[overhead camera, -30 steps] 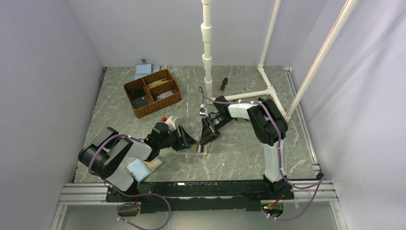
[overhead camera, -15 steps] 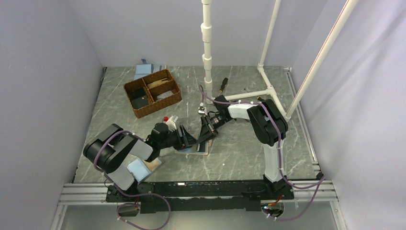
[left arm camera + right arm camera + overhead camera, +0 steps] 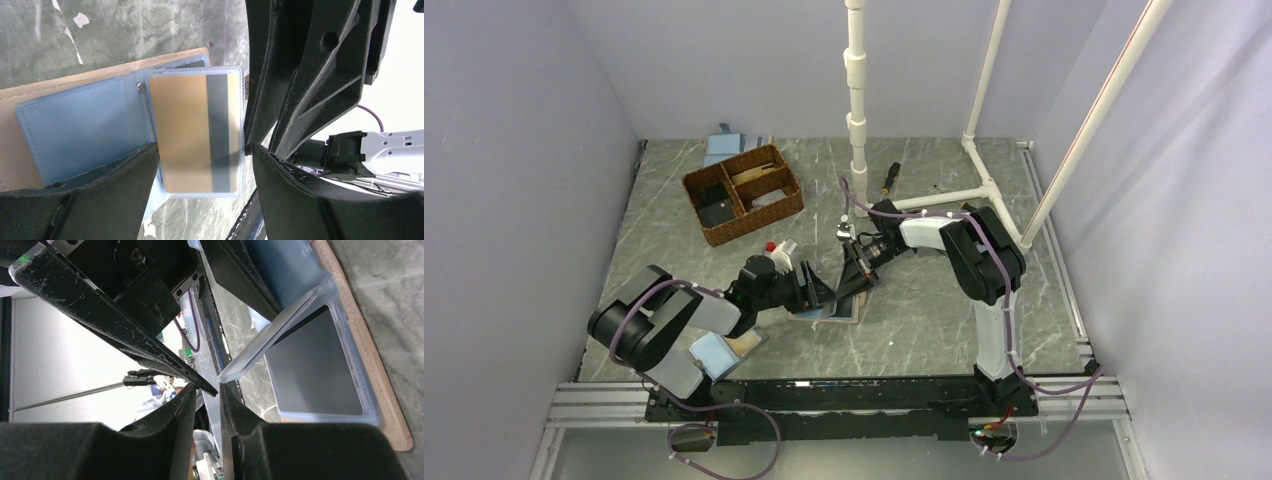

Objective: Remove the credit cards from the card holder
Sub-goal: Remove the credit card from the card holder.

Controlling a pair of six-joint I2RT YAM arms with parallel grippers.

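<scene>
A grey marbled table (image 3: 924, 320) sits boxed in by lilac walls (image 3: 524, 150), with white pipes (image 3: 856, 90) rising at the back. On it are one wicker basket (image 3: 742, 193) and one screwdriver (image 3: 890, 178). The one card holder (image 3: 75, 130) lies open mid-table. The left gripper (image 3: 202, 150) gapes wide astride a clear sleeve (image 3: 270, 337) showing one gold card (image 3: 182, 132). The right gripper (image 3: 218, 387), narrow, sits slightly open at that sleeve's edge.

The right hand (image 3: 854, 285) and left hand (image 3: 816, 292) crowd over the card holder (image 3: 844, 312), leaving open bench (image 3: 924, 310) to its right and near side.
</scene>
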